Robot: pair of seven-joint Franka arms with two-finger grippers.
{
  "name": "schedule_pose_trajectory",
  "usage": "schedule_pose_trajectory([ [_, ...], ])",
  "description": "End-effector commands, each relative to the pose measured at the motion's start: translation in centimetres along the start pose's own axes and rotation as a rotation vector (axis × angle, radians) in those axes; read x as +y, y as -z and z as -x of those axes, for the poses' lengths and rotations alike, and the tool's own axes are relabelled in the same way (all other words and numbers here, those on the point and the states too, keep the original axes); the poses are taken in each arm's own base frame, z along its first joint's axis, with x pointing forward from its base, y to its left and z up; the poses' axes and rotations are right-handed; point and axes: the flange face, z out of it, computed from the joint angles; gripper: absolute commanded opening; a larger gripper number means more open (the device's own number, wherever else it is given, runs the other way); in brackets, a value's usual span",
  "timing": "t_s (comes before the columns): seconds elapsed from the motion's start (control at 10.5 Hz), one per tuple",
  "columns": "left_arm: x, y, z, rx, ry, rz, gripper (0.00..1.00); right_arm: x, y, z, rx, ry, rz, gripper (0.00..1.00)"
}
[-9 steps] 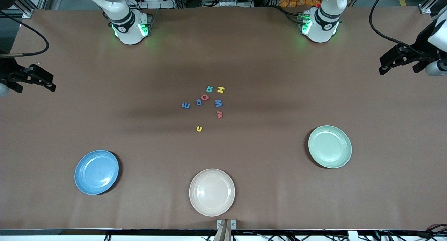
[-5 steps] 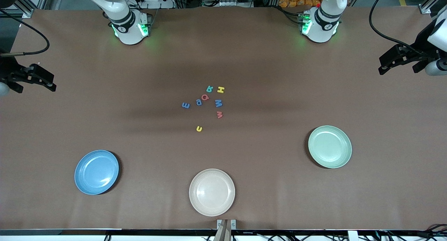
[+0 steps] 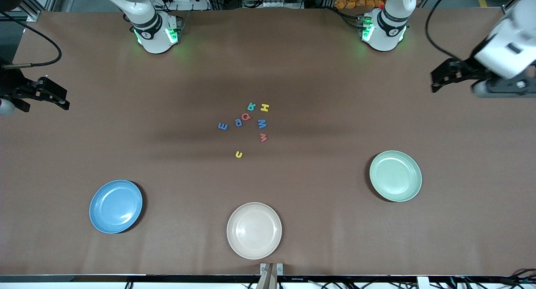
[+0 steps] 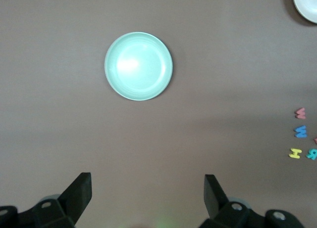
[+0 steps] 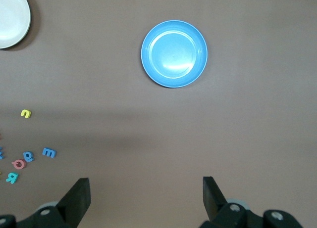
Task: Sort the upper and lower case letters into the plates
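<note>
While both claws, left (image 4: 147,196) and right (image 5: 146,198), hang open, eight letters (image 3: 247,123) and three plates (image 3: 116,206) lie on the table (image 3: 335,113).

Letters (image 3: 248,125): clustered at mid-desk (image 3: 335,113), apart from all plates. Three plates set nearer the camera: one (image 3: 116,206) toward the right arm's end, one (image 3: 395,176) toward the left arm's end, the third (image 3: 254,230) between them, nearest.
</note>
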Motion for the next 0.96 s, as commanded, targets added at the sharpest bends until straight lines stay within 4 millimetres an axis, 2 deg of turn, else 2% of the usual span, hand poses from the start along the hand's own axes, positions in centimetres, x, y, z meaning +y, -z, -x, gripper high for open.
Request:
schedule_pose_trajectory([
  [0.0,6.0,-3.3,-1.3,-0.01,0.009,0.033,1.0,-1.1,-2.2,-0.8,-0.038,0.0,-0.005,1.0],
  [0.19,12.9,-7.5,-1.7,-0.043,0.027,0.044,1.0,-3.1,-6.5,-2.1,-0.055,-0.004,-0.004,1.0],
  [0.38,19.0,-11.4,-1.9,-0.045,0.057,0.06,1.0,-6.6,-11.2,-3.5,-0.076,-0.069,0.0,1.0],
  [0.57,26.3,-16.4,-0.7,-0.039,0.127,0.047,1.0,-12.3,-13.5,-4.4,-0.064,-0.19,0.006,1.0],
  [0.67,29.4,-19.0,0.2,-0.023,0.149,0.01,1.0,-14.7,-15.3,-5.1,-0.051,-0.256,0.008,1.0],
  [0.86,33.4,-23.7,1.3,-0.036,0.194,0.01,1.0,-20.7,-18.5,-5.7,-0.017,-0.291,0.002,1.0],
])
